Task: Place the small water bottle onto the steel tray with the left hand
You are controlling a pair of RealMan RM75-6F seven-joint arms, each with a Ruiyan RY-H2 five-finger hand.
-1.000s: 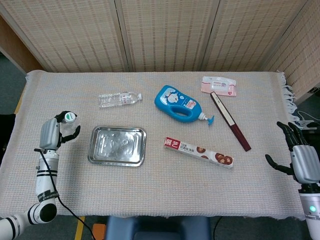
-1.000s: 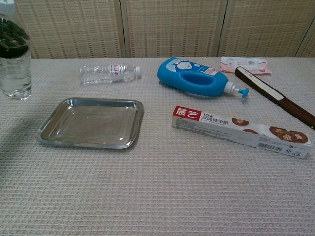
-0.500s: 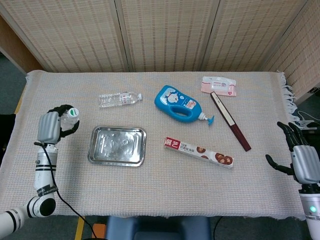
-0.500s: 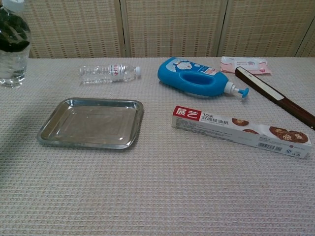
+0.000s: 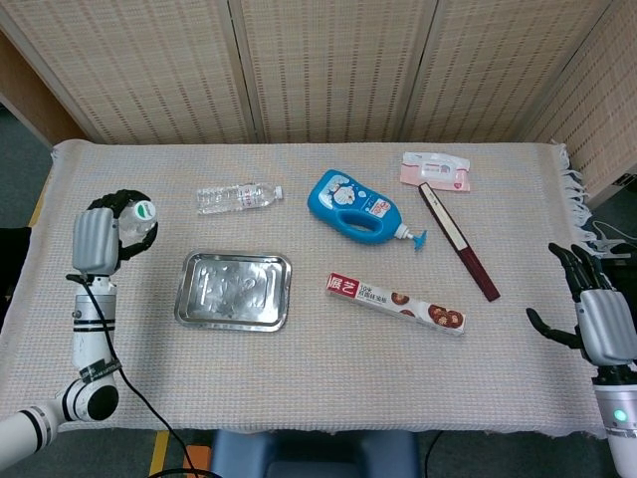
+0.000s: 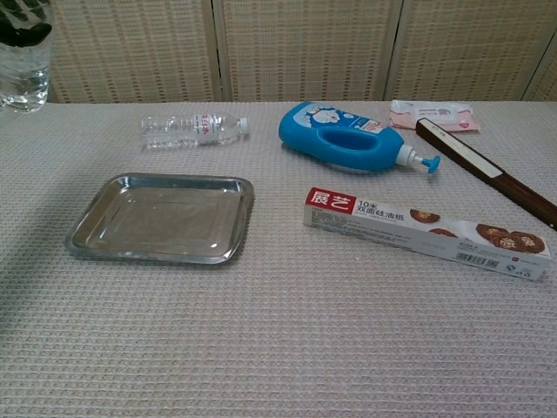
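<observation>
My left hand [image 5: 98,237] grips a clear water bottle with a white cap [image 5: 140,213], held upright off the table to the left of the steel tray [image 5: 234,290]. In the chest view only the bottle's lower end [image 6: 23,80] shows at the top left corner, with dark fingers [image 6: 26,19] wrapped round it. The tray [image 6: 161,218] is empty. A second small clear bottle [image 5: 237,197] [image 6: 193,131] lies on its side beyond the tray. My right hand [image 5: 599,319] hangs at the table's right edge, fingers spread, holding nothing.
A blue detergent bottle [image 5: 358,205] lies right of the lying bottle. A long red-and-white box [image 5: 396,303] sits right of the tray. A dark wooden stick [image 5: 458,241] and a pink packet [image 5: 436,170] lie at the back right. A woven cloth covers the table.
My left hand has raised the upright bottle off the table; in the chest view it has climbed until only its bottom shows. The right hand has barely moved.
</observation>
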